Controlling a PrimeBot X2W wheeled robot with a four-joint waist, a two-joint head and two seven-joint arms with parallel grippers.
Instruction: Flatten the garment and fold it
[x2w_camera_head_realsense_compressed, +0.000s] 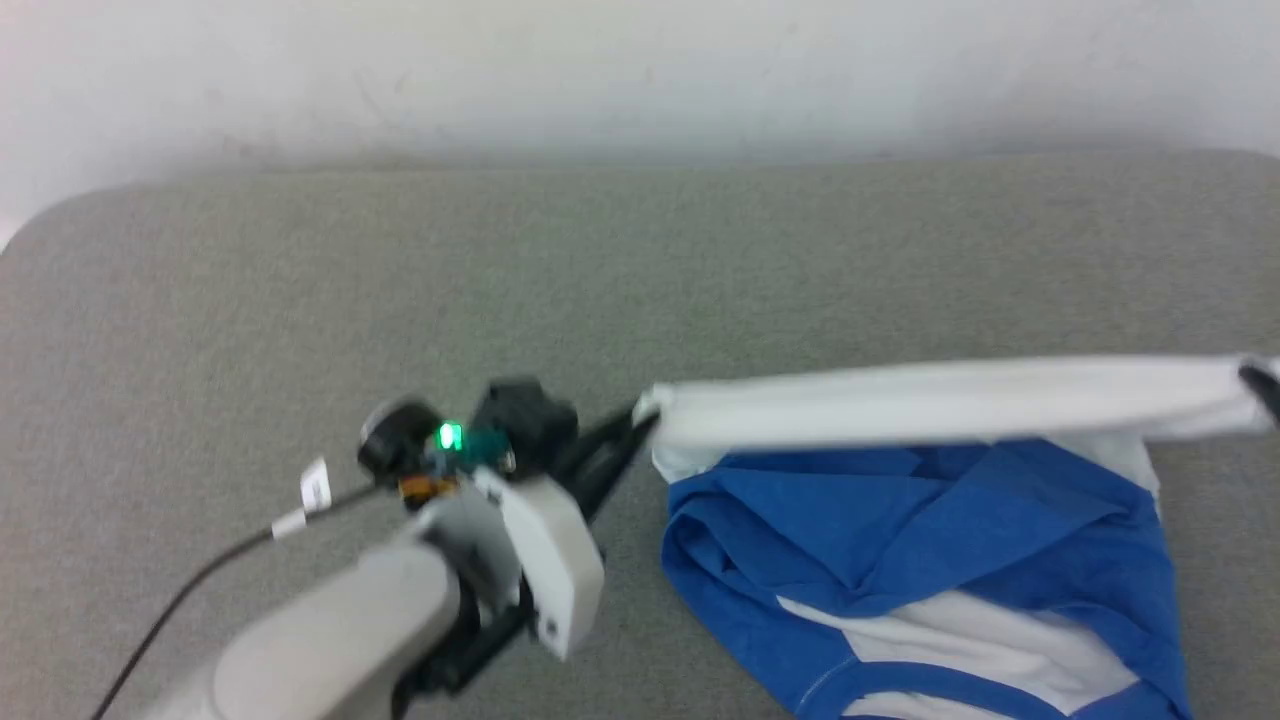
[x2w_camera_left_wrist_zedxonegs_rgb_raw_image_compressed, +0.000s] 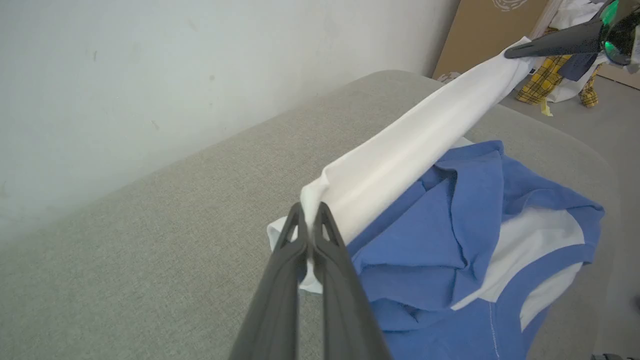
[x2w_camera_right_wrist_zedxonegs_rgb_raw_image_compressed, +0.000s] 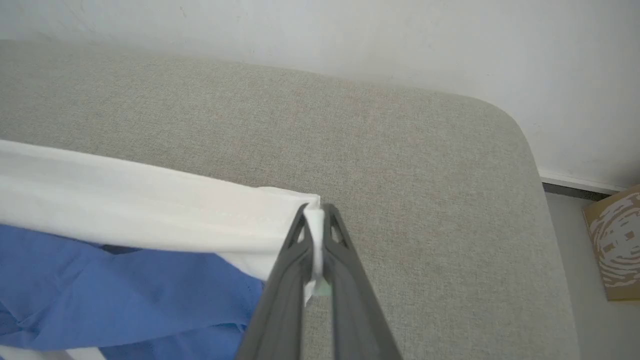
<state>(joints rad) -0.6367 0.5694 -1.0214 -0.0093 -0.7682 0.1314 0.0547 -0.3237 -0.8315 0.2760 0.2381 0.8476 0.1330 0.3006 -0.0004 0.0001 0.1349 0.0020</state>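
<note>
The left gripper (x2w_camera_left_wrist_zedxonegs_rgb_raw_image_compressed: 310, 222) is pinched tight on the shirt (x2w_camera_left_wrist_zedxonegs_rgb_raw_image_compressed: 450, 240), at one end of its white edge. The right gripper (x2w_camera_right_wrist_zedxonegs_rgb_raw_image_compressed: 315, 220) pinches the other end. The edge is pulled straight between them, above the grey table (x2w_camera_head_realsense_compressed: 400, 300). The blue part lies crumpled underneath. Much bare table lies to the left.

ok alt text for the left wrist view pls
The left gripper pinches a corner of the shirt, its white edge stretched taut up to the right gripper at top right. Its blue part sags bunched onto a grey surface.
</note>
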